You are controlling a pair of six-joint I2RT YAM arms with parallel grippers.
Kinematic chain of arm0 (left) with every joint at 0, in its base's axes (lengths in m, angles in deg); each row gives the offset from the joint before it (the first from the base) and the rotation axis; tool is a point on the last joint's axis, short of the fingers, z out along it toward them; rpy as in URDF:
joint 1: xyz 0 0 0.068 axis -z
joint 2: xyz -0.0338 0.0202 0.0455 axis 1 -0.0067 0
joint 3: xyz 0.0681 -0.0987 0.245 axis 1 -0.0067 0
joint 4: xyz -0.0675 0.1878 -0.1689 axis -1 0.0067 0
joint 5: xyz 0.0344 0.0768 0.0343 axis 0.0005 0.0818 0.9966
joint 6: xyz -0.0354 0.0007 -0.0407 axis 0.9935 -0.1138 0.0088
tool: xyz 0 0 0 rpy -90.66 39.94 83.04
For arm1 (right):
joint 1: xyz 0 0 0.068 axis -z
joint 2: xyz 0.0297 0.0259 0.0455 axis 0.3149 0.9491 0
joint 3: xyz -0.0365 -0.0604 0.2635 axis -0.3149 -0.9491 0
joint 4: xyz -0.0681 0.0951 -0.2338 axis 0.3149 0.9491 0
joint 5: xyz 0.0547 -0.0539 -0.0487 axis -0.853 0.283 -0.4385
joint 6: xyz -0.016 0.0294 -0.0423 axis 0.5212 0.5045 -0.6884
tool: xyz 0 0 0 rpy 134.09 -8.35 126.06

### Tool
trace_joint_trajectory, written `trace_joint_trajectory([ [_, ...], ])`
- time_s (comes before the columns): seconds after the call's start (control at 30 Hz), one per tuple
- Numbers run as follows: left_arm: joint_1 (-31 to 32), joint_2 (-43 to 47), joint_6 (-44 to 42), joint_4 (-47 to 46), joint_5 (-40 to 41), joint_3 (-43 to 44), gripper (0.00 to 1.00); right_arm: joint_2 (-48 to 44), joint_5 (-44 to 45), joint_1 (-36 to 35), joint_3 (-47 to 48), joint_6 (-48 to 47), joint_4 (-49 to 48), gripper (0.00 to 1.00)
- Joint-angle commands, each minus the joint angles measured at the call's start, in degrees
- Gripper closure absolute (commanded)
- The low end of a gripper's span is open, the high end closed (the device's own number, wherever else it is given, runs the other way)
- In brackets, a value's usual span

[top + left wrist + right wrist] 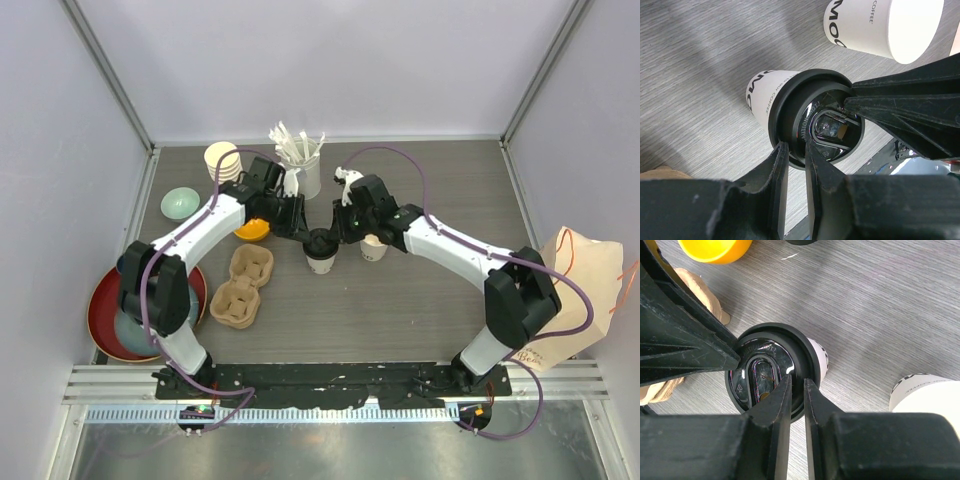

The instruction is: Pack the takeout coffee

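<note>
- Close in, the left wrist view shows the left gripper [795, 148] with its fingers [774, 175] drawn almost together, pressing down on the black lid [792, 107] on the lidded cup [761, 92].
- The right wrist view shows the same from the other side: the right gripper [796, 386] has only a thin slit between its fingers [776, 412], pressed on the lid's opposite side.
- Each wrist camera also catches the other arm's finger: its tip touches the lid's top by the glossy sip hole.
- Only the wrist views show the lettering on the cup wall and the raised text on the lid; the overhead view shows the cup standing upright on the table [420, 300], mid-way between the arms.
- Just to its right stands an open cup [373, 248], lidless, its inside plain white.
- To the left, near the robot, a pulp cup carrier [242, 288] lies apart from the cups, and a red dish [110, 300] holds something blue-grey, partly hidden by the left arm.
- A paper bag [580, 285] sits at the right edge.
- Beyond the left gripper lies an orange bowl [252, 231]; further left, a green bowl [180, 203].
- At the back, a white holder [305, 172] carries white stirrers, beside stacked cream cups [222, 160].
</note>
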State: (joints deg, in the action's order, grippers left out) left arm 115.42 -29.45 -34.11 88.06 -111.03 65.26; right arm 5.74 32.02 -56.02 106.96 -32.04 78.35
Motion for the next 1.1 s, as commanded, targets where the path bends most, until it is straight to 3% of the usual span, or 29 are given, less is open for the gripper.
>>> trace_joint_trajectory([
  [0.0, 1.36, 0.75, -0.23, -1.09, -1.37, -2.19, 0.77, -0.77, -0.1, -0.65, -3.88, 1.31, 1.02, 0.85],
  [0.4, 1.27, -2.33, -3.13, 0.84, 0.48, -5.26, 0.78, -3.23, 0.52, -0.74, -11.18, 3.51, -3.11, 0.92],
  [0.77, 1.27, -1.2, -4.19, 0.76, 1.36, -3.25, 0.78, -5.25, 0.43, -0.74, -10.31, 3.77, -3.11, 0.93],
  [1.07, 1.27, 0.22, -5.59, 2.16, -2.59, 0.35, 0.72, -5.7, 0.87, -0.65, -6.88, 3.86, -3.2, 0.75],
])
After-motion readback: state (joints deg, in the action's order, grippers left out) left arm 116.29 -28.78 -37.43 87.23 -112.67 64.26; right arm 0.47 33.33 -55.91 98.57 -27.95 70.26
